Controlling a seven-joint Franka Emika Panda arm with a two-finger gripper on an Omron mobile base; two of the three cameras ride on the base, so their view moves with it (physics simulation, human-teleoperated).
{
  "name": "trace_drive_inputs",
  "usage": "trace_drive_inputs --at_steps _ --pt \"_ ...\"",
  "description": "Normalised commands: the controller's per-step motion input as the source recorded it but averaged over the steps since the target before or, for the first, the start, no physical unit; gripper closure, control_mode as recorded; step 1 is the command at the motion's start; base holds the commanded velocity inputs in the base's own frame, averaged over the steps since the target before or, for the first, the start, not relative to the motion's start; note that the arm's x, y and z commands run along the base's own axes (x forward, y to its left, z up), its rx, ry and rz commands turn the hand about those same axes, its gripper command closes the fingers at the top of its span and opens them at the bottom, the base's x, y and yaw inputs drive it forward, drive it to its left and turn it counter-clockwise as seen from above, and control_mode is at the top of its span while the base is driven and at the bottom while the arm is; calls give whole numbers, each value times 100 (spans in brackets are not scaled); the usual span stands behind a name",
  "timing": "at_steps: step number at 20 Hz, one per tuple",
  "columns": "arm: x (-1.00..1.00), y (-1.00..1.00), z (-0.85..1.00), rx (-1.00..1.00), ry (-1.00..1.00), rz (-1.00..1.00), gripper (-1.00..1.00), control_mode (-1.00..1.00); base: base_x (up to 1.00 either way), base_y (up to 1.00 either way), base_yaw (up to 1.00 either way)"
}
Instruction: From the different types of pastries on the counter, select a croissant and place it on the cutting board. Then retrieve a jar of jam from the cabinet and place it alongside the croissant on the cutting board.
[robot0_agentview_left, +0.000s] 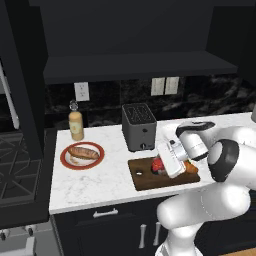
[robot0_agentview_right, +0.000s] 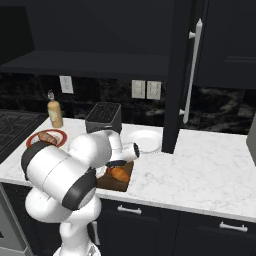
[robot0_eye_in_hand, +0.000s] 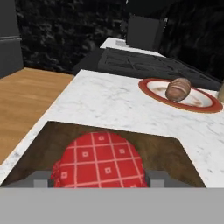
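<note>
Both of the task's items are seen at the cutting board (robot0_agentview_left: 150, 177): the croissant (robot0_agentview_right: 119, 173) lies on it, and the jar of jam (robot0_eye_in_hand: 99, 160) is held low over or on the board just beside it. The gripper (robot0_eye_in_hand: 99, 178) is judged clamped on the jar, a fingertip at each side. Only release and withdrawal appear left; whether the jar already rests on the wood cannot be told.

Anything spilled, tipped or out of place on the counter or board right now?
Nothing stands out. The red checked-lid jam jar sits between the hand's fingers over the dark wooden cutting board, beside the orange-brown croissant. The brown roll lies on its red-rimmed plate; the tan bottle stands upright.
</note>
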Motion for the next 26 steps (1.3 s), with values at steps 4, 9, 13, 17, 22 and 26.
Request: trace_drive_inputs --at_steps 4,9,13,17,22,26 --pt "17 0 -30 0 0 6 100 -100 0 0 0" --pt "8 0 -37 0 0 6 100 -100 0 0 0" --pt "0 0 -45 -3 0 3 -100 -100 0 0 0" --pt "-15 0 -19 -1 -6 0 -100 -100 0 0 0" --pt "-41 -16 0 0 -12 0 -100 -100 0 0 0" --pt "-58 -28 11 0 -15 0 -100 -100 0 0 0"
